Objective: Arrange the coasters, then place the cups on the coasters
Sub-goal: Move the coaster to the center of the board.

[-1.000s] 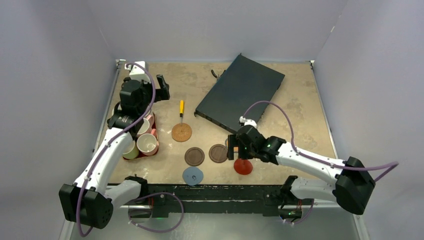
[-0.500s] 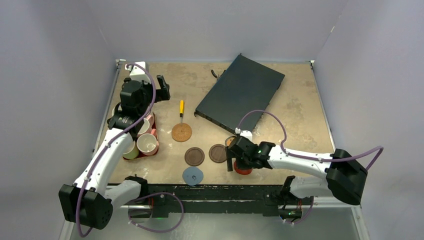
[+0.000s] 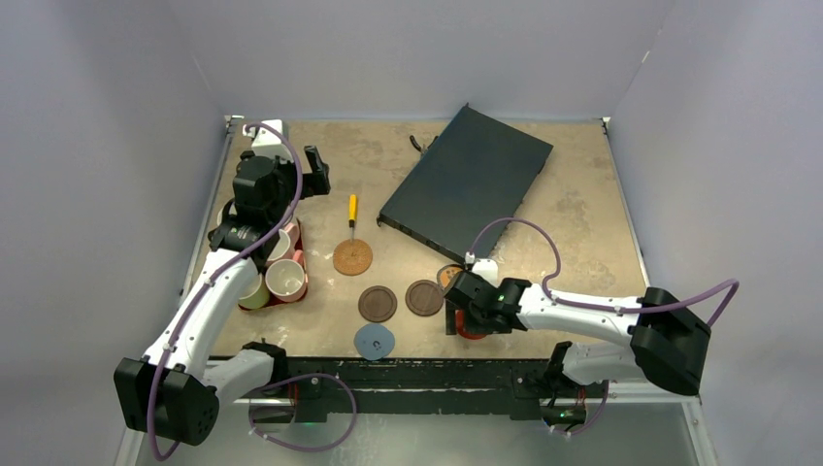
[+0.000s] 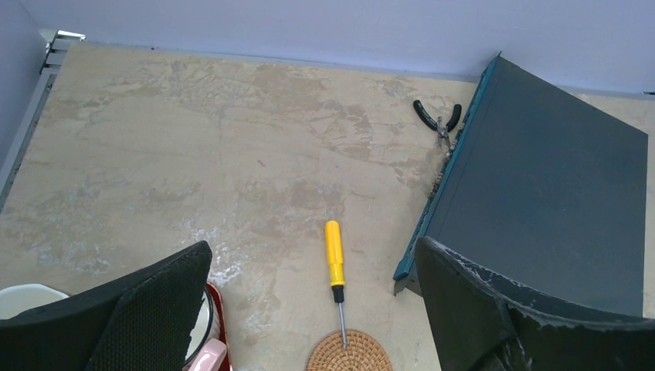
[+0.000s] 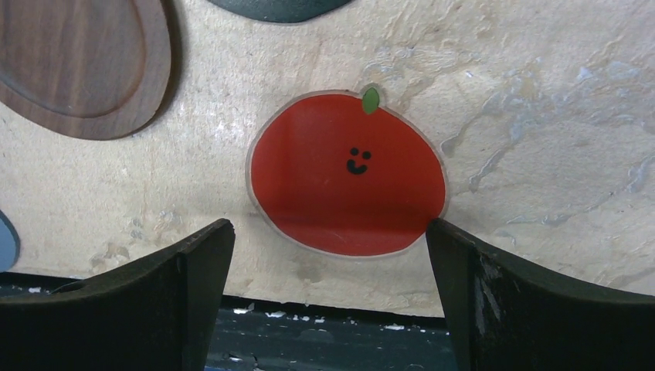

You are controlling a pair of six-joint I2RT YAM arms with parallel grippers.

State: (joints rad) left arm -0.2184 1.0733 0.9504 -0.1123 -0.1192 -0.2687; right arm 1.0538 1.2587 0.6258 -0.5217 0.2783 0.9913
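Tray: dark red, at the table's left; holds the cups, partly hidden by the arm
Left gripper: jaws wide, empty, over the tray
Right gripper: jaws wide, either side of the red coaster at the near edge; nothing gripped
Other coasters: flat on the table

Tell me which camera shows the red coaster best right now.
Right wrist: the red coaster sits mid-frame, whole face with smiley and green leaf visible, just ahead of the open right gripper. Top external shows only a red sliver under that gripper. Left wrist misses it.
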